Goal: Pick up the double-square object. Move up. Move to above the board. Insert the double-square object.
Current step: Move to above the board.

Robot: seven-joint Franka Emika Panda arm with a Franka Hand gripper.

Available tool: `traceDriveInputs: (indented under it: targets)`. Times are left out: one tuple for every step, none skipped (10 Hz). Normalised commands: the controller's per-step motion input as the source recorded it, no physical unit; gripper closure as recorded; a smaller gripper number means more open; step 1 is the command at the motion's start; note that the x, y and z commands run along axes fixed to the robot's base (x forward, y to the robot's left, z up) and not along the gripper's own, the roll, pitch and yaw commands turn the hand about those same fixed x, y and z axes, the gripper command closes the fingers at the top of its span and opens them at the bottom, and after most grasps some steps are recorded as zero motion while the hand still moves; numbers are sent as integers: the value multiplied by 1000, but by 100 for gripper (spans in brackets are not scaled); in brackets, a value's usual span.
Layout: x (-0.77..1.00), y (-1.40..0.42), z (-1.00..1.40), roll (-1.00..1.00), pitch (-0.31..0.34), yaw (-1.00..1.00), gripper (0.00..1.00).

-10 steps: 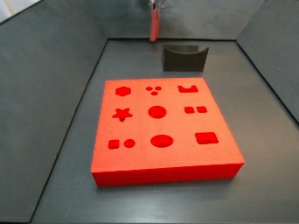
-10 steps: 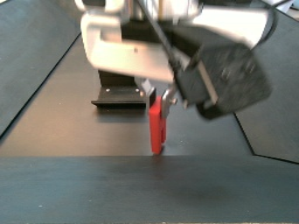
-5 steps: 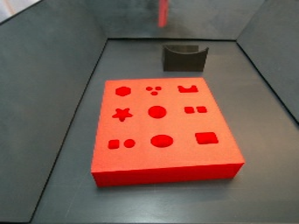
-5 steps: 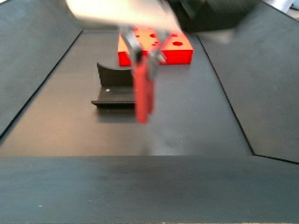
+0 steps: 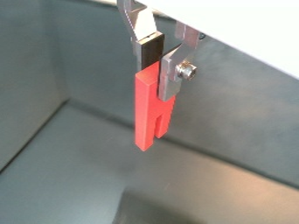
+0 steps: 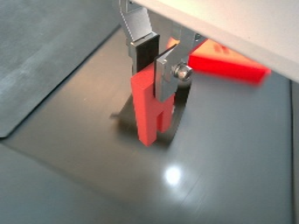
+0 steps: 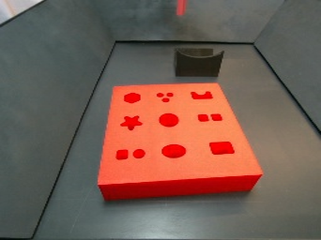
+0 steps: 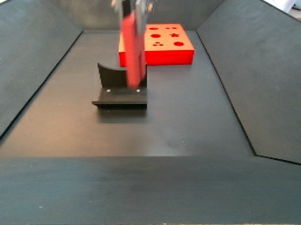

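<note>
In both wrist views the tool (image 5: 163, 52) had its two silver plates clamped on the top of the double-square object (image 5: 149, 112), which hung straight down below the fingers (image 5: 177, 72). In a wrist view the tool (image 6: 158, 54) gripped the same red-orange bar (image 6: 147, 105) well clear of the dark counter (image 6: 82, 131) beneath, and a corner of the board (image 6: 228, 64) showed beyond it.

In a side view the board (image 7: 174, 138) lay flat on the counter (image 7: 150, 220) with its grid of shaped holes facing up, and the dark grey U-shaped holder (image 7: 197, 62) stood just behind it. Only a blurred red tip of the double-square object (image 7: 183, 7) showed at the very top edge; a second before, the bar hung lower there, its full length visible beside the holder, so it had risen almost out of sight. The tool itself was out of that picture.

In a side view the double-square object (image 8: 132, 44) appeared as a blurred upright streak above the holder (image 8: 120, 88), with the board (image 8: 164, 43) behind. Half a second earlier it hung lower and nearer the camera, and a second earlier the arm's bulk filled the view; that was gone from the picture, and I could not make out the tool.
</note>
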Motion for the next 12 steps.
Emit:
traceDriveInputs:
  targets:
    - [-223,-1000,274,59,223,1000,100]
    - [-226,-1000,272,68,166,903,100]
    - [-224,-1000,273,74,113,653,100]
    - [-227,-1000,276,89,50,363,100]
    - [-229,-1000,275,82,26,258,100]
    - [-234,-1000,277,69,7,123,100]
    - [-232,-1000,279,58,9,64,100]
    - [-233,-1000,279,62,10,43,100]
    - [-233,-1000,281,56,3,25,100]
    - [-237,-1000,282,51,3,19,100]
    - [-238,-1000,285,44,2,14,100]
    - [-238,-1000,287,30,5,10,100]
